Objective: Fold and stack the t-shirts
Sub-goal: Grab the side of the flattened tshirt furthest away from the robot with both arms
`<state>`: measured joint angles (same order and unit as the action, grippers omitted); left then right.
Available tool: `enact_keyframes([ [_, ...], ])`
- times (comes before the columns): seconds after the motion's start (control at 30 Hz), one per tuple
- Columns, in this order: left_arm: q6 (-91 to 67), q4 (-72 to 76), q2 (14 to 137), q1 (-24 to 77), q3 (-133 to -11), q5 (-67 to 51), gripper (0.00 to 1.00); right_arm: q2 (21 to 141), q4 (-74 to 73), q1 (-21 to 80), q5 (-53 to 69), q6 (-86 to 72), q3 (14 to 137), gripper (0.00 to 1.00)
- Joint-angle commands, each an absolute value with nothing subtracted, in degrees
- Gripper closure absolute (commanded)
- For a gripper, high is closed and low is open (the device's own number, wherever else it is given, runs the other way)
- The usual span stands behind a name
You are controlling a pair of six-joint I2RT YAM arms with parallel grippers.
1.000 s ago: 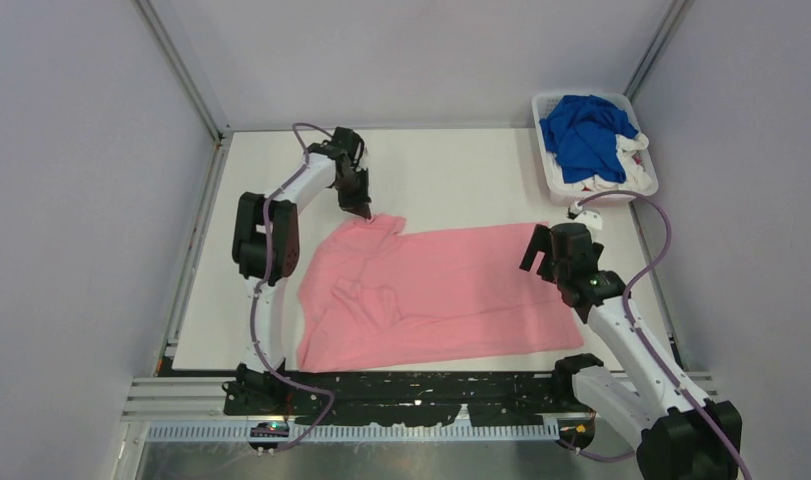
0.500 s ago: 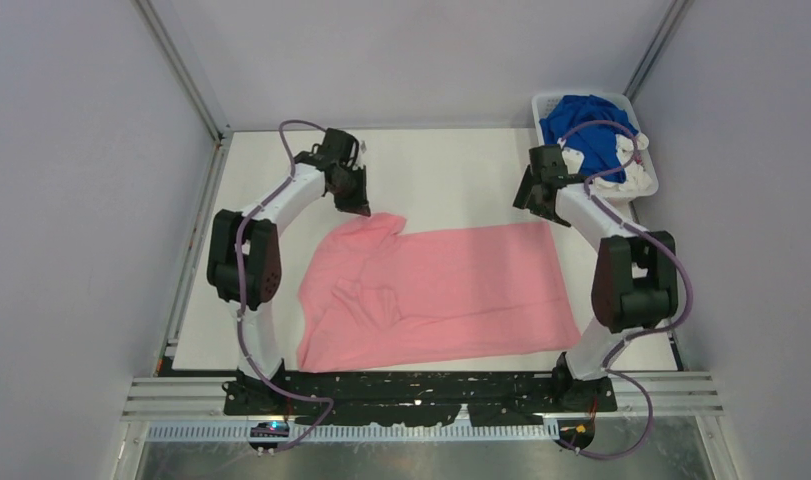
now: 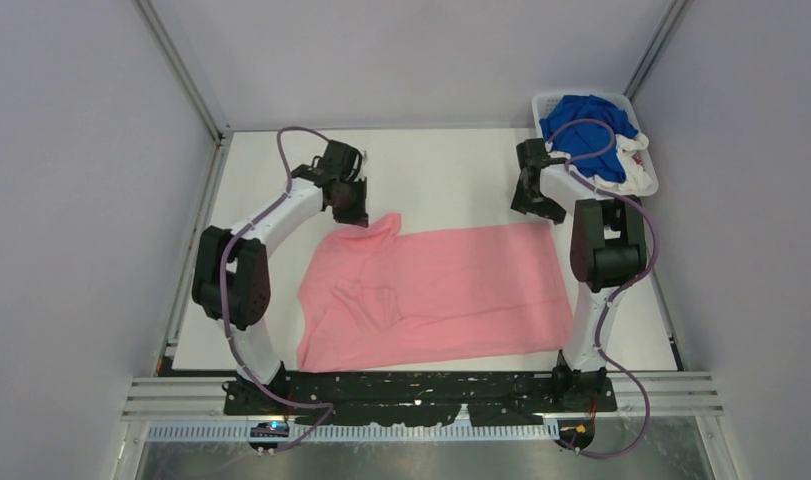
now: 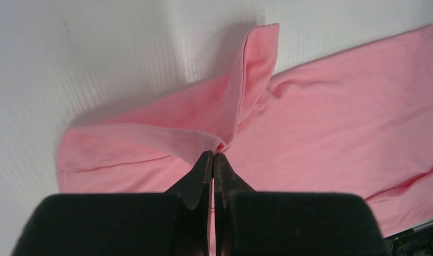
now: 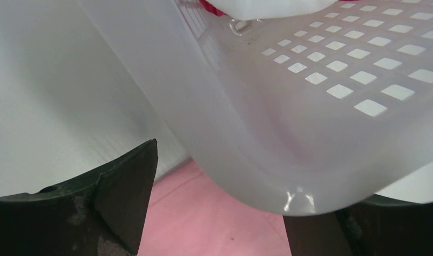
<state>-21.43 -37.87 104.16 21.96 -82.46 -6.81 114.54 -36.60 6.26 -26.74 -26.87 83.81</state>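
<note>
The pink shirt (image 3: 451, 290) lies spread across the middle of the tabletop (image 3: 441, 170), not yet folded, with a wrinkled patch toward 9 o'clock. The left gripper (image 3: 359, 217) is closed tight on a raised fold of cloth at the shirt's 11 o'clock corner. The right gripper (image 3: 544, 207) hangs over the 1 o'clock corner with its jaws wide apart and nothing in them. The basket (image 5: 289, 122) sits right beside it at 1 o'clock on the tabletop, holding the blue shirt (image 3: 581, 125) and white shirts (image 3: 633, 175).

The main risk is on the right. The basket wall fills most of the right wrist view, so closing here could catch or shove the basket instead of the hem. The left pinch holds only a thin peak of cloth, and a hard pull might slip it free. If one corner lifts alone, the shirt would likely drag askew and deepen the wrinkle, spoiling the fold.
</note>
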Motion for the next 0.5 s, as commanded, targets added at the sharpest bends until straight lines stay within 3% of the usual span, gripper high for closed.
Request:
enact_keyframes([
  [0.0,-21.3,-35.0,100.3,21.8,-81.1,-6.0,1.00,116.5,-39.0,6.3,-28.4,-26.7,86.6,0.14],
  [0.2,-21.7,-34.5,98.8,21.9,-79.8,-6.6,1.00,118.2,-40.2,6.3,-27.1,-25.8,86.7,0.18],
  [0.47,-21.9,-34.0,96.0,22.3,-78.1,-6.6,1.00,114.0,-37.7,6.3,-27.7,-27.0,80.4,0.34],
])
